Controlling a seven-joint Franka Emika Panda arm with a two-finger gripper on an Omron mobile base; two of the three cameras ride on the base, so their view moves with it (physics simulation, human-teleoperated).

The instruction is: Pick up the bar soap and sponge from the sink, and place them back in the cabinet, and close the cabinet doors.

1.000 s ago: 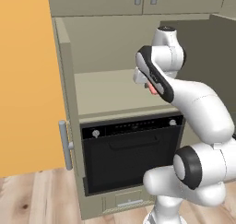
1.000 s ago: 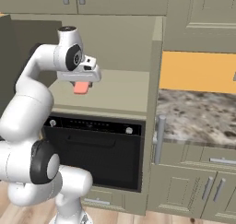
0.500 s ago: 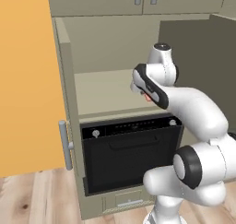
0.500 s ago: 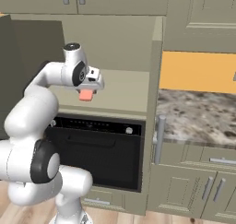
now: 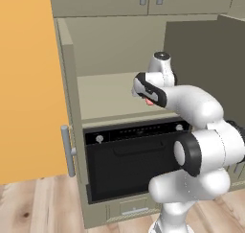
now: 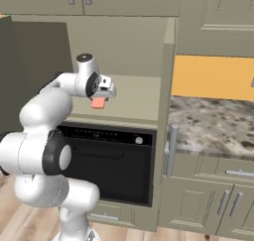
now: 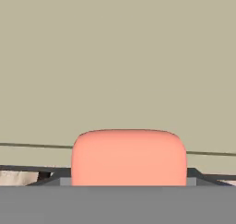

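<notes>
**A:** Right base view first, from the big things down. The cabinet [image 6: 166, 71] stands open, its beige shelf [image 6: 136, 98] sitting just above the black-fronted oven [image 6: 106, 158]. What has changed over the last second?

**B:** The arm has dropped and reached forward. A second ago the hand [image 6: 99, 100] hung higher, in front of the cabinet's back wall; now it sits lower, just over the shelf's front part. The cameras haven't shifted, so that is the arm's own motion.

**A:** And the cabinet doors?

**B:** Both swung wide, same as before. In the left base view the left door [image 5: 28, 83] stands nearly edge-on, with the orange wall beyond it, and the right door [image 5: 203, 69] stands open behind the arm.

**A:** What is the hand carrying?

**B:** The bar soap [image 6: 98, 102]. It pokes out pink below the hand in both base views, and the hand view has it square between the fingertips, with the shelf's surface beyond. The hand is narrowed onto it, gripping, not released.

**A:** Is the soap touching the shelf yet?

**B:** I can't tell. It looks close above the shelf, but none of the views settles contact.

**A:** What does that mean for the job?

**B:** My read is that the soap's trip to the cabinet is nearly finished; what's left is setting it down and letting go. After that the sponge would have to be fetched from the sink, and the doors closed. So roughly the first third is almost done.
</notes>
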